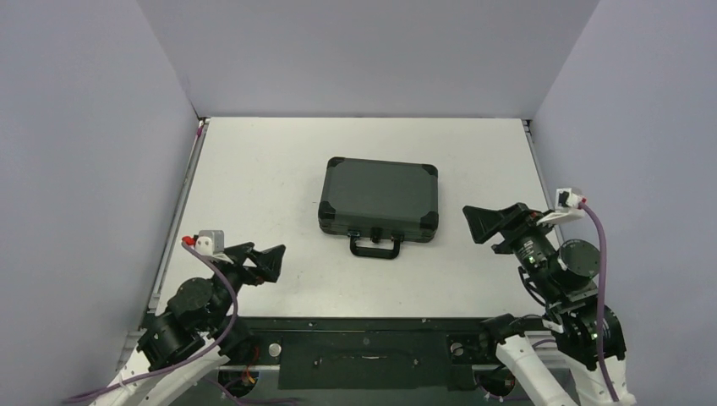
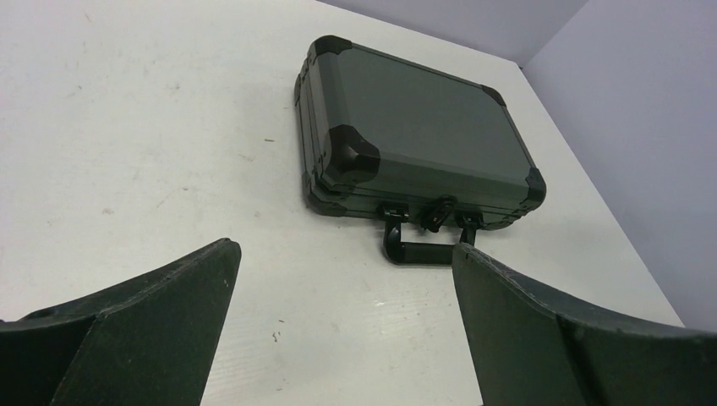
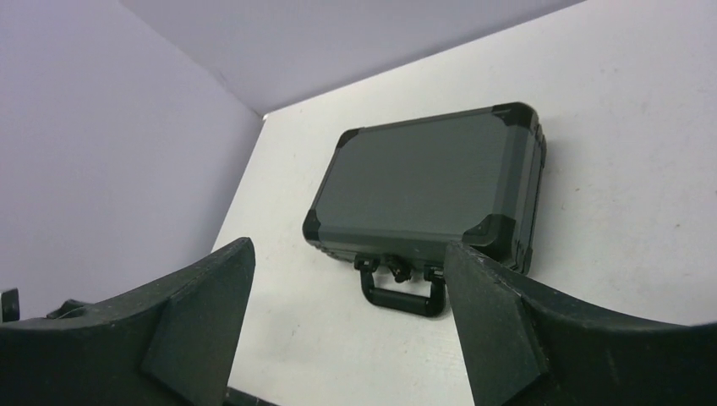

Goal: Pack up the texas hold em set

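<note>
The small black hard case [image 1: 379, 198] lies flat and closed in the middle of the table, its handle [image 1: 376, 247] toward me. It also shows in the left wrist view [image 2: 414, 135] and the right wrist view [image 3: 427, 182]. No cards, chips or discs are in view. My left gripper [image 1: 272, 261] is open and empty, near the front left, apart from the case. My right gripper [image 1: 478, 223] is open and empty, just right of the case's near right corner, not touching it. In the wrist views each gripper, left [image 2: 342, 304] and right [image 3: 347, 309], has table and the case's handle in view beyond its open jaws.
The white table [image 1: 254, 169] is walled by grey panels on the left, back and right. A black base rail [image 1: 363, 351] runs along the near edge between the arm bases.
</note>
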`<state>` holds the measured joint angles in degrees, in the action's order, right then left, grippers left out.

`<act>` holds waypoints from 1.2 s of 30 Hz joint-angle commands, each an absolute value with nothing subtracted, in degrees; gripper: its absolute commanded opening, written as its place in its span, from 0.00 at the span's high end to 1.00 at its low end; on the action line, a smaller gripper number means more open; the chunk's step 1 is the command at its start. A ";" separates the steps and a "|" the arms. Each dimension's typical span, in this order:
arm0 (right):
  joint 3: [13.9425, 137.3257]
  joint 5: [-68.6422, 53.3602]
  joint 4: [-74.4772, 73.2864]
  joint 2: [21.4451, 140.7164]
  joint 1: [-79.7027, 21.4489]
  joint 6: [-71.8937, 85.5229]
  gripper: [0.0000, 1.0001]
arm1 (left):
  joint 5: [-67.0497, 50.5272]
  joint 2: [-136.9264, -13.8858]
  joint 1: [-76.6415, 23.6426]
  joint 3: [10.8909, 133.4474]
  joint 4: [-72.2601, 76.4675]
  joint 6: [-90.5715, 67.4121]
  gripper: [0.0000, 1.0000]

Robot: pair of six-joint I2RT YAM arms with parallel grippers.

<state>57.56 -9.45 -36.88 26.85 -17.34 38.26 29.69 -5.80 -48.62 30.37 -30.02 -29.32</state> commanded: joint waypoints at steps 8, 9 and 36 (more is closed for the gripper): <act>51.11 10.46 -34.18 12.34 -17.84 42.23 0.21 | 35.27 2.88 -48.78 26.57 -30.91 -31.88 0.04; 51.17 11.05 -35.26 11.32 -17.78 42.11 0.21 | 35.39 2.63 -48.82 26.44 -30.88 -31.85 0.04; 49.74 23.09 -40.61 12.06 -17.75 49.21 0.16 | 37.67 -5.15 -49.22 30.12 -32.18 -25.40 0.04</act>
